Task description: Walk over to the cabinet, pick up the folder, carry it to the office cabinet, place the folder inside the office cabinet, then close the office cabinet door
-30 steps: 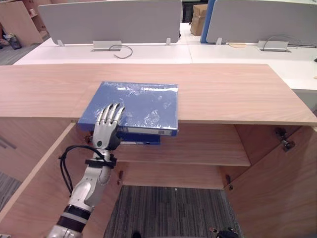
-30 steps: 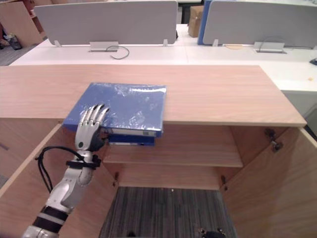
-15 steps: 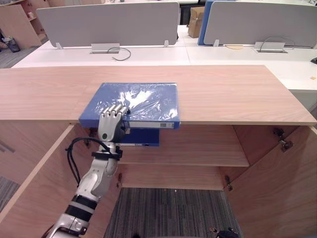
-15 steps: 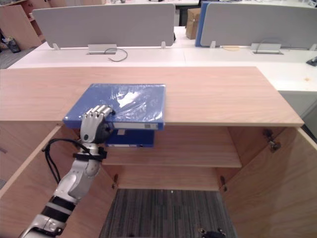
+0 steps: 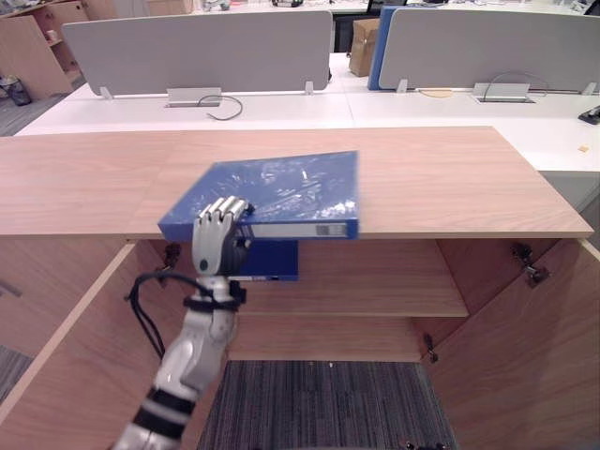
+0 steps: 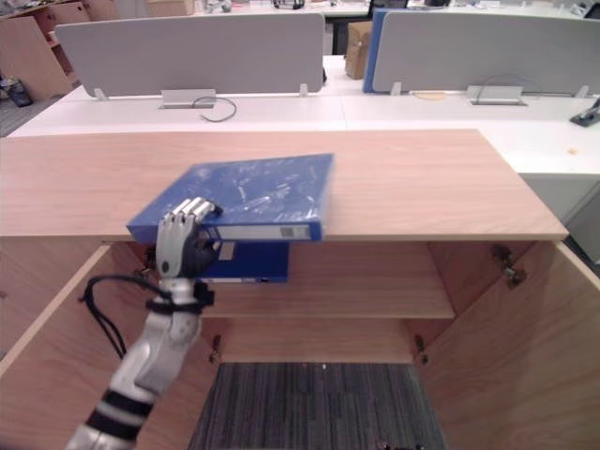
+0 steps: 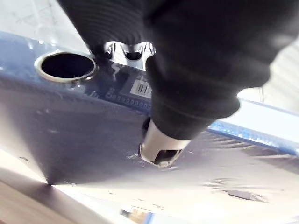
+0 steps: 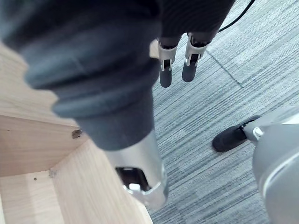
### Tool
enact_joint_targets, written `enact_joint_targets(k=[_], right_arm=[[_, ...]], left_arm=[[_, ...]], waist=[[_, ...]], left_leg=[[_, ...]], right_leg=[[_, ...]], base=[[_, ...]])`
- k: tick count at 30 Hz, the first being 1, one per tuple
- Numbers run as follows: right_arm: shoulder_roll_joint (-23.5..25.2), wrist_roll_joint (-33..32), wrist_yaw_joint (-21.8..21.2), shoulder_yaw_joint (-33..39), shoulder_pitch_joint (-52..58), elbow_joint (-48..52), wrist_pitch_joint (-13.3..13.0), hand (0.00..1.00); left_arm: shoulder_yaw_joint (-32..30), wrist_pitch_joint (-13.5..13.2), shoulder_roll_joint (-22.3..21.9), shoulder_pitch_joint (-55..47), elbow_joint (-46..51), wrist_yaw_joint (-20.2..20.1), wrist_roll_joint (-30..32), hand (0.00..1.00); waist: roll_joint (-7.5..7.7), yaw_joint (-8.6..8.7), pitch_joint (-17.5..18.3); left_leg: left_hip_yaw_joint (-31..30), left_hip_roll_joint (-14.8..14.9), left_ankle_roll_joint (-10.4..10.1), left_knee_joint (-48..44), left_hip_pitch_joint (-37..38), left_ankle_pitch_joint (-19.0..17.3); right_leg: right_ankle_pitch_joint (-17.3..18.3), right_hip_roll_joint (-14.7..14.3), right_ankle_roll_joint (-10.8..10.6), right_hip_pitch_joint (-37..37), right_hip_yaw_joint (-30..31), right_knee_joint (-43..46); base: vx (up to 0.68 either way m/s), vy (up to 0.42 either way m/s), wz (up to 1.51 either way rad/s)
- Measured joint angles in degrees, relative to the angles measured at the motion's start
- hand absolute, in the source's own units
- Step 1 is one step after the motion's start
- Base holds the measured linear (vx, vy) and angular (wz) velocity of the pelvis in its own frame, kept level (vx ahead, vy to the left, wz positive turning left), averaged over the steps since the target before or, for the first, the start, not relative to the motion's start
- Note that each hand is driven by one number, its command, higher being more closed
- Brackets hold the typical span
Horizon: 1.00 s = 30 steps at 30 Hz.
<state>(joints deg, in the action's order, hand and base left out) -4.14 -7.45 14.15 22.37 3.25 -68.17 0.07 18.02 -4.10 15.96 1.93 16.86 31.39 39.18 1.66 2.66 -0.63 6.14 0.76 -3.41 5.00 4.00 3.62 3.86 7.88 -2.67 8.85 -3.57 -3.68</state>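
Above the wooden cabinet (image 5: 450, 178), the blue folder (image 5: 272, 192) has risen off the top since a second ago and swung rightward, and its near spine edge now juts past the front. A second binder (image 5: 272, 260) lies on the shelf (image 5: 375, 281) beneath. The left hand (image 5: 217, 239) grips the folder's near left corner, fingers curled over it. The right hand (image 8: 166, 74) hangs over carpet (image 8: 210, 107), fingers straight and holding nothing.

We see the blue lever-arch folder (image 5: 281, 187) under glossy, crinkled clear film that throws white glare, and its spine carries a polished metal ring (image 7: 65, 66). The pale wood-grain cabinet top (image 5: 450, 178) looks smooth and matt. The grey striped carpet (image 5: 328, 403) is rough, and the grey desk screens (image 5: 197, 52) seem matt cloth. The left hand (image 5: 216, 234) has shiny silver fingers and a dark cover, ribbed and dull.
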Motion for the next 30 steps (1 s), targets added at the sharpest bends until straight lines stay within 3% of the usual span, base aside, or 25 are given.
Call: enact_joint_targets(k=[2,3,5,9,16,24,26,30], right_arm=[[0.02,-0.39,-0.14,-0.03,0.95,-0.02,0.11,0.0],[0.0,-0.39,-0.21,-0.07,1.08,0.06,0.11,0.0],[-0.04,-0.6,-1.19,-2.8,1.87,0.87,0.15,0.0],[0.18,-5.16,-2.57,-8.08,3.54,4.75,-0.23,0.0],[1.75,-12.08,-2.46,-10.75,9.94,21.64,-2.57,0.0],[4.64,-14.65,0.43,-9.44,13.51,57.58,-5.48,0.0],[4.95,-13.54,1.01,-7.66,12.59,69.2,-7.44,0.0],[4.09,-13.52,0.99,-6.48,5.82,78.44,-11.2,0.0]], left_arm=[[1.56,-9.35,-1.55,-3.49,5.24,-8.69,-26.32,1.0],[1.54,-10.74,-1.66,-3.73,5.45,-10.98,-32.41,1.0],[0.8,-11.75,-3.01,-6.26,4.18,-18.92,-60.23,1.0],[-1.53,-10.32,-6.14,-14.33,1.92,-22.68,-80.86,1.0],[-5.36,-8.68,-8.8,-20.15,-0.54,-24.39,-86.17,1.0],[-5.37,-6.29,-11.21,-20.9,-0.48,-25.63,-83.53,1.0],[-5.61,-6.08,-11.34,-20.9,0.01,-26.07,-82.27,1.0],[-6.09,-5.91,-11.4,-20.35,1.49,-27.2,-80.29,1.0]], waist=[[-0.07,-0.02,0.22],[-0.1,0.08,0.34],[-0.1,0.49,0.73],[-0.19,0.45,0.68],[-0.18,0.29,1.11],[-0.11,1.29,1.16],[-0.04,1.3,1.11],[0.06,1.15,1.02]], left_leg=[[0.09,0.07,0.07,0.0,0.12,-0.1],[0.1,0.07,0.08,0.0,0.16,-0.09],[0.1,0.15,0.11,0.01,0.19,-0.07],[0.24,0.19,0.25,0.05,-0.06,0.14],[0.74,0.32,-0.05,0.04,-0.94,0.24],[2.46,0.56,0.39,-0.11,-1.01,0.28],[2.79,0.54,0.07,-0.31,-0.87,-0.34],[3.48,0.51,0.37,-1.25,-0.86,-0.68]], right_leg=[[-0.02,-0.1,-0.03,-0.21,-0.01,0.55],[-0.04,-0.09,-0.06,-0.21,-0.01,0.6],[-0.12,-0.12,-0.2,-0.5,0.09,0.88],[-0.02,-0.1,-0.67,-1.53,0.49,1.78],[0.66,-0.1,-1.76,-3.55,1.42,3.25],[0.16,-0.39,-2.43,-5.04,4.01,3.92],[0.09,-0.38,-2.55,-5.17,4.6,4.07],[-0.18,-0.35,-2.99,-5.42,5.74,4.25]], base=[[0.0,0.007,-0.05],[0.0,0.0,0.0],[-0.06,0.005,-0.08],[-0.07,0.006,-0.08],[-0.04,0.001,-0.05],[0.0,0.002,-0.14],[-0.01,0.011,-0.11],[0.0,0.012,-0.14]])
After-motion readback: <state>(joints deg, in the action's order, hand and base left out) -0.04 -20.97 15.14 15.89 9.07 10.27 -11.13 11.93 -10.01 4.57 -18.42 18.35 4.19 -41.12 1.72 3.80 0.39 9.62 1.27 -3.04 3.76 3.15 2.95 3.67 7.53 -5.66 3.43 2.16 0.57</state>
